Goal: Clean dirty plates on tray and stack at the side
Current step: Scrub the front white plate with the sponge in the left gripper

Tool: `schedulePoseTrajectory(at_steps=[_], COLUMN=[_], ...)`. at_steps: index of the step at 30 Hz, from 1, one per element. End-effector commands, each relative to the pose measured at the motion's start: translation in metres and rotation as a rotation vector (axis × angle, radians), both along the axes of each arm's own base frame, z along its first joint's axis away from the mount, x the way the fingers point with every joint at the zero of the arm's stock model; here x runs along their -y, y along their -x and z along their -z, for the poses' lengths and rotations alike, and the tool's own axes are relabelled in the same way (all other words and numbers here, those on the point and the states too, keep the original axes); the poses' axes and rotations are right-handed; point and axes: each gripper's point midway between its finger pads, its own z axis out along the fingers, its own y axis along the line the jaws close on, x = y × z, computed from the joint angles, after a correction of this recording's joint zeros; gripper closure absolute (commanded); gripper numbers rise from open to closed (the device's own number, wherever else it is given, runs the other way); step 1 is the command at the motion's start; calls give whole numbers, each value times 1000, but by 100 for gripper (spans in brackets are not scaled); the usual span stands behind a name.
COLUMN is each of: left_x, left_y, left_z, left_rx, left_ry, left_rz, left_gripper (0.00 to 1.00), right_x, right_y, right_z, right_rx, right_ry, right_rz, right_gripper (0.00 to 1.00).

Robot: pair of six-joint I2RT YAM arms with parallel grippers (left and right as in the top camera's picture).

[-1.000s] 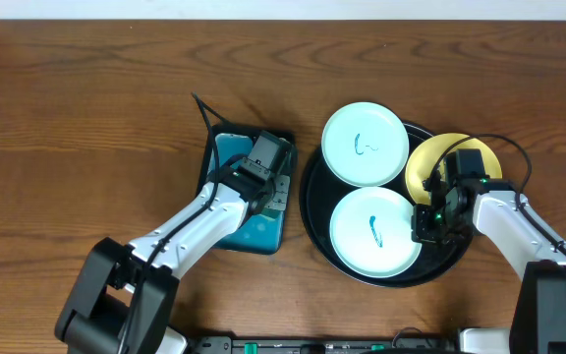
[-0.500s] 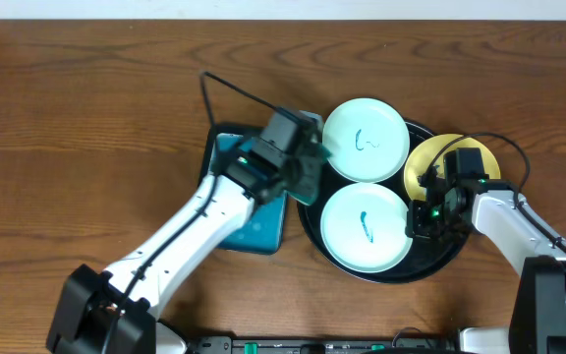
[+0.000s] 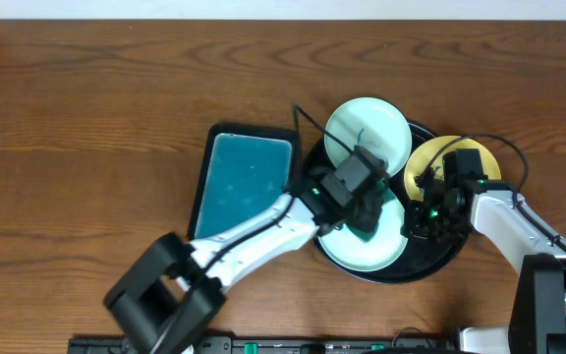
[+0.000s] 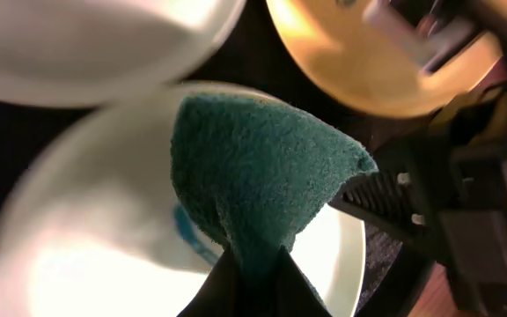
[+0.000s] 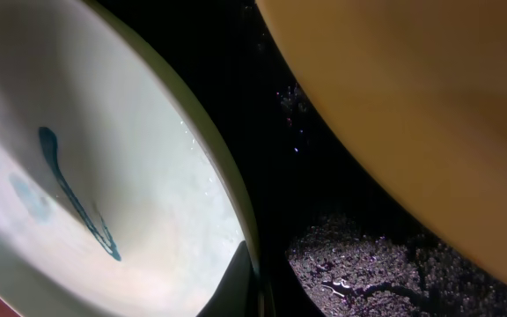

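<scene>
The black tray (image 3: 308, 202) holds three plates. The far mint-white plate (image 3: 367, 128) has a blue squiggle. The yellow plate (image 3: 430, 157) lies at the right, partly under my right arm. The near mint-white plate (image 3: 347, 251) is partly hidden under my left arm. My left gripper (image 3: 368, 216) is shut on a teal sponge (image 4: 258, 172) and holds it above the near plate (image 4: 86, 238), over its blue mark. My right gripper (image 3: 414, 222) is shut on that plate's right rim (image 5: 236, 211); one finger (image 5: 234, 283) lies on its inside. The squiggle (image 5: 73, 198) shows there.
An empty rectangular teal tray (image 3: 244, 182) lies left of the black tray. Bare wood-grain table (image 3: 86, 128) spreads to the left and far side. The yellow plate (image 5: 412, 106) sits close to my right gripper. A cable arcs over the far plate.
My left arm has swung right from the teal tray, carrying the sponge, and now has it above the near plate. My right gripper still holds the rim; the plate shifted slightly left.
</scene>
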Motion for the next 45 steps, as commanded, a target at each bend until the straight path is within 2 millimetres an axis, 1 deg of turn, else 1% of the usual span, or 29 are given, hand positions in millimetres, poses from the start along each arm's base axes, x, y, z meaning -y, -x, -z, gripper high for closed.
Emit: schedulePoseTrajectory(at_steps=[1,4,7,9,10,11,13,16,17,20,22,23,25,26,27,28,29,30,31,34,36,38,42,43,45], left_x=[12,13,6,-10,-25,-36,-49,-72,-77,-83,-82,-81,-72,-70,-66,-63,-60,-52,-48,-31,-18,-10,1,4,3], left_y=[8,12,11,2,-6,-12,-19,-31,-33,-33,-33,-34,-32,-33,-34,-35,-34,-32,-30,-19,-11,-5,5,9,11], left_z=[18,35,55,68,73,75,77,80,81,79,68,57,28,19,2,-8,-13,-19,-19,-8,4,15,37,48,59], left_rx=[-32,-57,-68,-39,-15,0,2,-43,-60,-89,-75,-65,-50,-41,-12,8,18,30,31,19,14,9,-9,-18,-24], left_ry=[-10,-41,-95,-177,-236,-275,-310,-329,-329,-326,-315,-296,-215,-193,-153,-127,-113,-87,-80,-77,-80,-90,-112,-124,-146], left_rz=[-12,-9,-25,-73,-110,-139,-170,-258,-279,-285,-276,-276,-259,-257,-254,-252,-247,-231,-220,-189,-161,-138,-111,-98,-89], left_gripper=[93,93,92,93,93,93,93,93,93,92,93,93,93,92,93,93,93,93,93,93,93,92,93,92,92], right_x=[-7,-7,-7,-7,-7,-7,-7,-7,-7,-7,-7,-6,-6,-6,-6,-6,-6,-6,-6,-6,-6,-6,-6,-6,-6], right_y=[6,6,6,6,6,6,7,7,7,7,7,7,7,7,7,7,7,7,7,8,8,8,8,8,8], right_z=[2,2,2,2,2,2,2,2,2,2,2,2,2,2,2,2,2,2,2,2,2,2,2,2,2], right_rx=[-20,-20,-20,-20,-22,-24,-24,-24,-24,-24,-26,-27,-28,-28,-28,-28,-28,-28,-28,-28,-28,-28,-30,-31,-31], right_ry=[-32,-32,-32,-32,-32,-32,-32,-31,-32,-31,-31,-26,-24,-24,-24,-24,-24,-24,-24,-24,-24,-24,-24,-24,-24], right_rz=[-14,-14,-14,-14,-14,-14,-14,-14,-14,-14,-14,-14,-14,-14,-14,-14,-14,-14,-14,-14,-14,-14,-14,-14,-14], right_gripper=[99,99,99,99,99,99,99,99,99,99,99,99,99,99,99,99,99,99,99,99,99,99,99,99,99])
